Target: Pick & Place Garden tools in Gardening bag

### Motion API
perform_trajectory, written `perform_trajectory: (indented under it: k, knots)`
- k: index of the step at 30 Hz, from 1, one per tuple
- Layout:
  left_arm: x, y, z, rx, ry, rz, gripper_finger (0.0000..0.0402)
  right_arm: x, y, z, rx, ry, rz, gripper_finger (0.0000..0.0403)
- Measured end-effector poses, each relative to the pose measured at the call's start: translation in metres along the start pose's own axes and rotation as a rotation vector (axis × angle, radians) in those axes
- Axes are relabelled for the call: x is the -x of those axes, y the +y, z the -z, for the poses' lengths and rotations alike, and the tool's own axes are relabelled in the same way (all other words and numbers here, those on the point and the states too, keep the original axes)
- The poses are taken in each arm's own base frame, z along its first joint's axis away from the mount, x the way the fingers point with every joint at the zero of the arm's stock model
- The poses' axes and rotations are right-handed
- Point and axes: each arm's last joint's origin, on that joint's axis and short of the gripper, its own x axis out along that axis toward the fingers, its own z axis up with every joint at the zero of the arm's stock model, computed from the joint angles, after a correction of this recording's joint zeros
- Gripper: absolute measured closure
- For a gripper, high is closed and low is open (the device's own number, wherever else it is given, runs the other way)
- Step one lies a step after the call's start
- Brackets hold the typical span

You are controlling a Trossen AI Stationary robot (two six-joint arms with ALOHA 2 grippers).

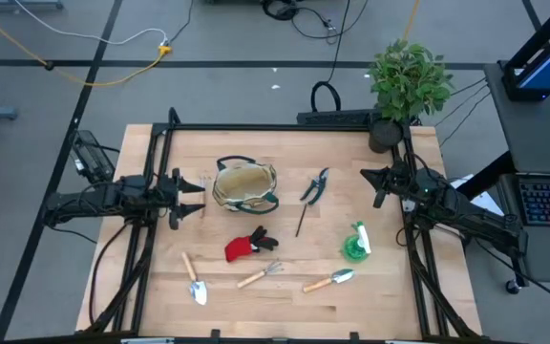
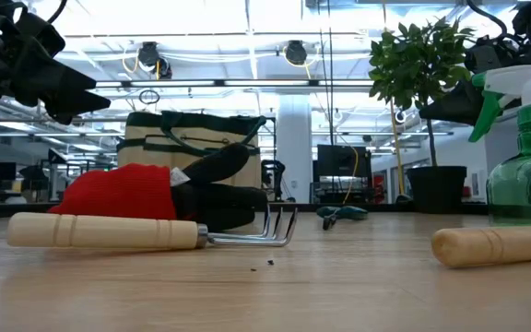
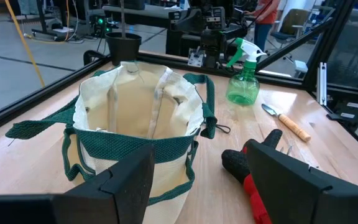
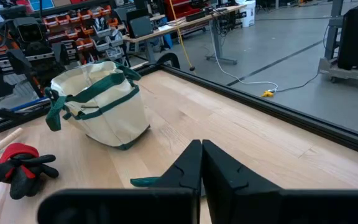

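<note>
On the table's middle, toward the back, you have the gardening bag (image 1: pixel 245 185) standing open and seemingly empty, its soft tan walls sagging under the green trim. None of the garden tools is in it yet. The left gripper (image 1: pixel 191 197) hovers just beside the bag with its fingers spread wide and nothing held. The right gripper (image 1: pixel 375 183) waits near the potted plant (image 1: pixel 407 84), its fingers pressed together on nothing.

Your nearest pick is probably the wooden-handled fork, lying just left of the bag. The red-black glove (image 1: pixel 249 246) in front of the bag looks light and limp, so pinch a bunched fold of fabric, not a fingertip. The hand rake (image 1: pixel 261 275) and the two trowels (image 1: pixel 194 280) (image 1: pixel 329 281) lie along the front; judge them stiff and head-heavy, and take each by its wooden handle close to the metal. The pruning shears (image 1: pixel 315 186) and thin dark stick (image 1: pixel 301 219) sit between bag and right arm; the stick is slim and may roll. The green spray bottle (image 1: pixel 355 243) looks smooth plastic; grip its neck below the trigger. Expect the bag to buckle if nudged.
</note>
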Motion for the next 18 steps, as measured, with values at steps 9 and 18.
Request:
perform_trajectory:
  k: [9, 18]
  knots:
    - [0.0000, 0.0000, 0.0000, 0.000, 0.000, 0.000, 0.0144, 0.0000, 0.0000, -0.0001, 0.000, -0.001, 0.000, 0.0399]
    - [0.0000, 0.0000, 0.0000, 0.000, 0.000, 0.000, 0.0144, 0.0001, 0.0008, -0.0035, -0.003, -0.037, -0.008, 0.0399]
